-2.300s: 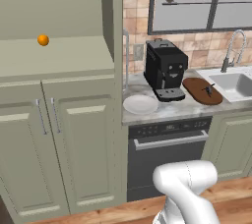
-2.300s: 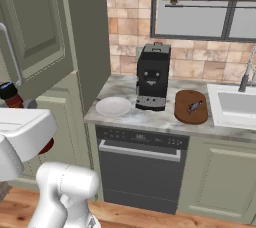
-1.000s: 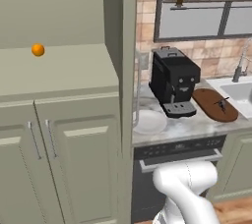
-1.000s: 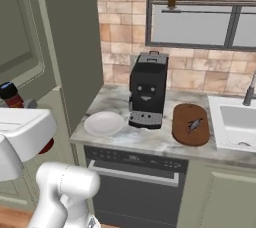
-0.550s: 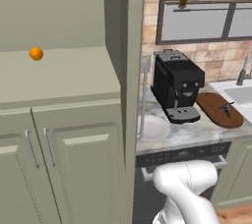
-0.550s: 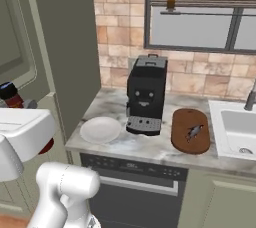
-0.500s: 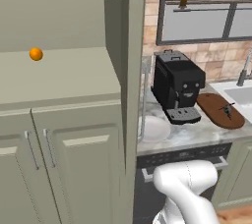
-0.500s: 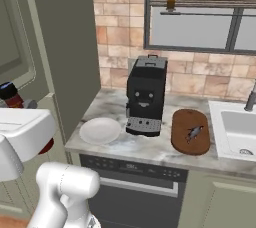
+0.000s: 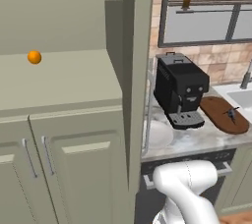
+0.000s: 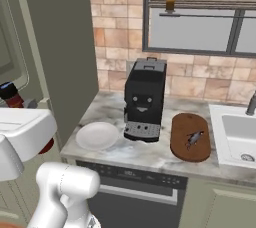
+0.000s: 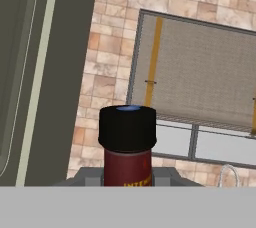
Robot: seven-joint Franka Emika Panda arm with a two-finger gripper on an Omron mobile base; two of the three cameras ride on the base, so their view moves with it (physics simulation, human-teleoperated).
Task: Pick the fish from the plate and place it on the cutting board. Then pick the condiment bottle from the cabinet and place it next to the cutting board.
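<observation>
In the hand view my gripper [image 11: 128, 178] is shut on the condiment bottle [image 11: 127, 147], dark red with a black cap, its grey fingers [image 11: 86, 177] either side of it. From the right base view the bottle [image 10: 10, 93] pokes up above my white hand at the far left, beside the cabinet [image 10: 60, 47]. The fish [image 10: 194, 138] lies on the round brown cutting board [image 10: 187, 122], right of the coffee machine. The white plate [image 10: 96, 135] sits bare to its left. The board [image 9: 219, 112] with the fish [image 9: 231, 114] and part of the plate [image 9: 158, 134] show past the cabinet [image 9: 64, 85].
A black coffee machine [image 10: 145, 99] stands between plate and board. A sink [image 10: 239, 134] with a tap lies right of the board. An orange ball [image 9: 34, 57] rests in the cabinet's recess. The cabinet's side panel [image 9: 140, 61] stands close to the counter's left end.
The whole picture has shifted across both base views, so the base has driven, bringing the counter closer. The bottle has stayed in my shut gripper.
</observation>
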